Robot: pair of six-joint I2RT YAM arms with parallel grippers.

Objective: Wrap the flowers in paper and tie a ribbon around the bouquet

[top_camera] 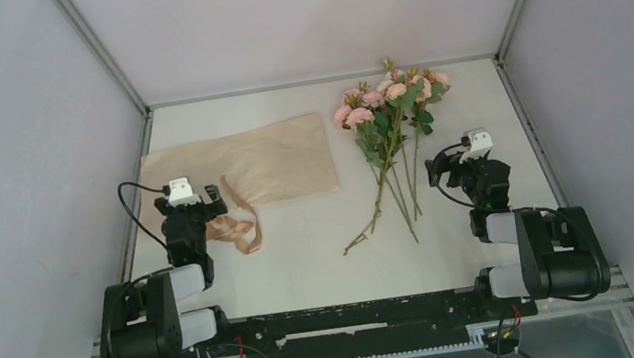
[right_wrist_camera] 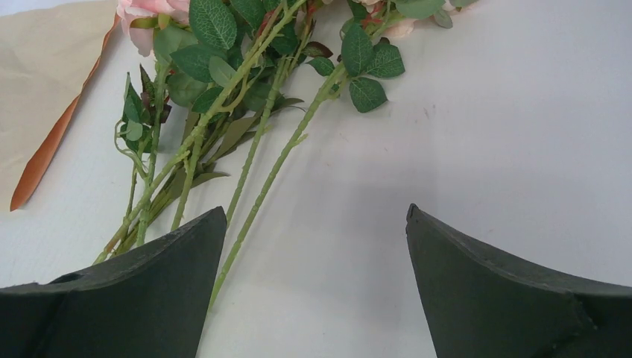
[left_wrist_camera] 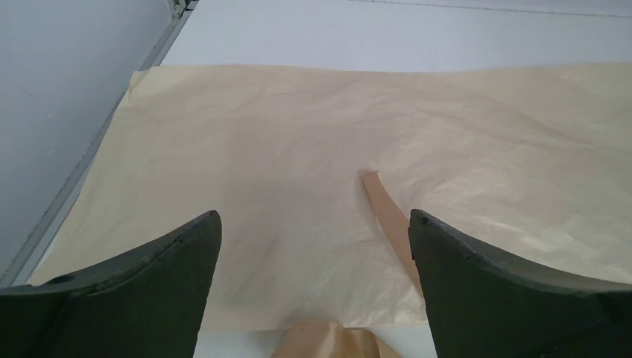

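Note:
The flowers [top_camera: 391,104] lie on the white table at the back right, pink blooms away from me, thin green stems [top_camera: 390,202] fanning toward the front. The tan paper [top_camera: 247,165] lies flat at the back left. The peach ribbon [top_camera: 240,221] is loosely looped at the paper's near edge. My left gripper [top_camera: 196,200] hovers open just in front of the paper [left_wrist_camera: 313,149], one ribbon end [left_wrist_camera: 387,216] lying on the sheet between its fingers. My right gripper [top_camera: 468,159] stands open to the right of the stems [right_wrist_camera: 261,171], holding nothing.
Grey enclosure walls and metal frame rails [top_camera: 109,67] close in the table on the left, back and right. Black cables [top_camera: 135,198] loop beside each wrist. A corner of the paper [right_wrist_camera: 45,89] shows at the left of the right wrist view.

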